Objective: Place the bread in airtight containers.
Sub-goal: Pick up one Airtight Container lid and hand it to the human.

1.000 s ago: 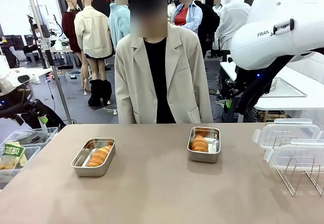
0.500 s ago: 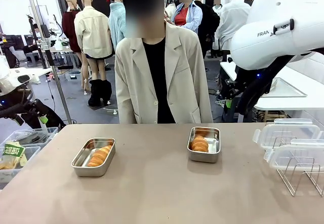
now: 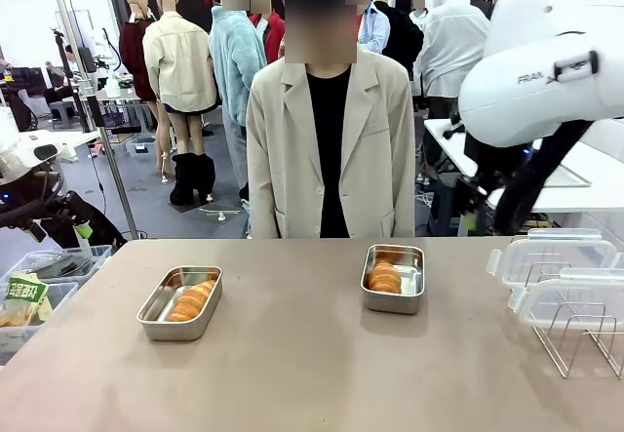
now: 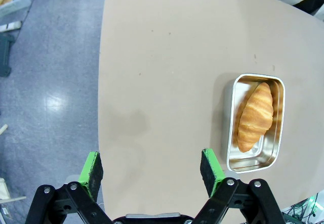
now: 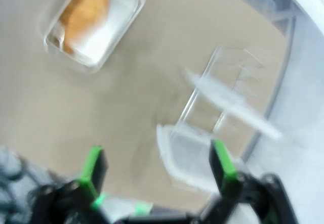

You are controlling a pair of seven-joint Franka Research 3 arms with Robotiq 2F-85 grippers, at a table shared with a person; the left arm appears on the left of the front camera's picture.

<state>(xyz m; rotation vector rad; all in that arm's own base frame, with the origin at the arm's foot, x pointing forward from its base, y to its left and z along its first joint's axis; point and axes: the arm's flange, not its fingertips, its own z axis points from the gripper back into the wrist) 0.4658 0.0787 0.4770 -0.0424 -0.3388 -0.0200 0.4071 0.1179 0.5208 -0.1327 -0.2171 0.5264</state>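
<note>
Two steel airtight containers stand open on the tan table, one at the left [image 3: 156, 317] and one right of the middle [image 3: 408, 300]. Each holds one golden bread roll [image 3: 192, 299] [image 3: 385, 277]. The left wrist view looks down on the left container [image 4: 230, 128] and its bread [image 4: 255, 115]. There my left gripper [image 4: 151, 166] is open, high over the table's edge, with nothing between its fingers. In the blurred right wrist view my right gripper [image 5: 158, 166] is open above clear lids [image 5: 187, 153], and the other container [image 5: 109, 37] with its bread [image 5: 86, 9] lies farther off.
Clear plastic lids [image 3: 551, 256] and a wire rack [image 3: 585, 339] sit at the table's right end. My right arm [image 3: 546, 71] hangs high at the right. A person in a beige jacket [image 3: 331, 149] stands at the far side. Bins [image 3: 39, 286] stand on the floor at the left.
The person has stepped to the right. My right arm has swung to the right, and its wrist view is blurred by the motion. Containers and bread have not moved.
</note>
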